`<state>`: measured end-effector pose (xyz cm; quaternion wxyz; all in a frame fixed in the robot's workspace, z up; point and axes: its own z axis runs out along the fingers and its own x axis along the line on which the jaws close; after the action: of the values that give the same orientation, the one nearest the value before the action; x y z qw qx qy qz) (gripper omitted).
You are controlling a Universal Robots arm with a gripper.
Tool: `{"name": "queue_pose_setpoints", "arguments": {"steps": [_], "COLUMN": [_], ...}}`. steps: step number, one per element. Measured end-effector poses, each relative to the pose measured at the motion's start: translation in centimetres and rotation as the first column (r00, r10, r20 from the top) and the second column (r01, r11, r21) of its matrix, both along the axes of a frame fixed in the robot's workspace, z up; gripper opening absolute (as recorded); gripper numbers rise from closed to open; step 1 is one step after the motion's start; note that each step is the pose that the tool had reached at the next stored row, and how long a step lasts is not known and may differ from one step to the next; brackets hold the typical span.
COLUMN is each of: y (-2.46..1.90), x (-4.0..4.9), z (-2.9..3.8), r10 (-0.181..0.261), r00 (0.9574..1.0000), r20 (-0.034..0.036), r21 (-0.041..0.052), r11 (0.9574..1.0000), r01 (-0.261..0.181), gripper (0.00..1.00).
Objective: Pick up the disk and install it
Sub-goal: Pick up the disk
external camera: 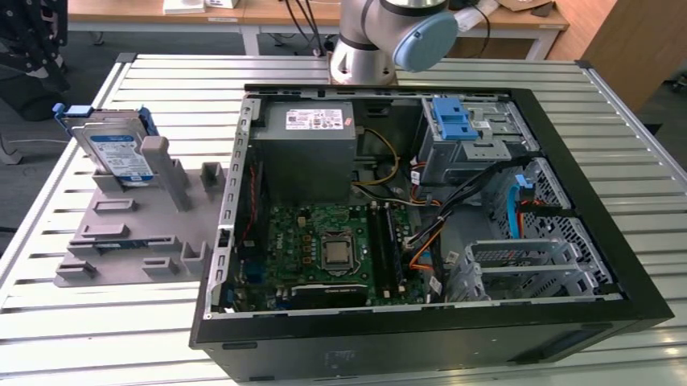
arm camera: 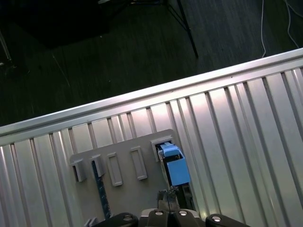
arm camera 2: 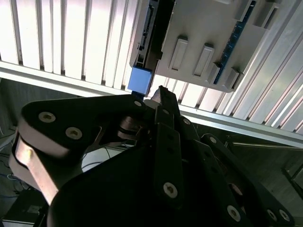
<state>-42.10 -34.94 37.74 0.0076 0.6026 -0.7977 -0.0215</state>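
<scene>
disk [external camera: 116, 154], flat silver rectangle framed in blue plastic, stands upright.

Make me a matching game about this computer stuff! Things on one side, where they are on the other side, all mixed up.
Things:
1. disk
2. grey power-supply box
3. green circuit board

Places:
A. lying flat on the floor of the open computer case
B. standing upright in the grey holder, outside the case
C. inside the case, with a white sticker on top

Pairs: 1-B, 2-C, 3-A
</scene>
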Motion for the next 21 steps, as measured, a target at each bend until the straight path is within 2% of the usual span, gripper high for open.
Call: {"name": "queue_pose_setpoints", "arguments": {"steps": [12,13,14,21], "y": [0.00,0.00,0.00,0.08], "x": [0.00,0.01,0.00,0.00], "z": [0.00,-0.02,-0.03,-0.13], "r10": [0.002,0.053,0.063,0.069], "r00": [1.0000,0.9986,0.9980,0.9976], "r20": [0.0000,0.0001,0.0000,-0.0002], "r21": [0.0000,0.0000,0.0001,-0.0001], "r11": [1.0000,0.9986,0.9980,0.9976], "r01": [-0.002,-0.053,-0.063,-0.069], "gripper": [0.11,0.11,0.11,0.11]}}
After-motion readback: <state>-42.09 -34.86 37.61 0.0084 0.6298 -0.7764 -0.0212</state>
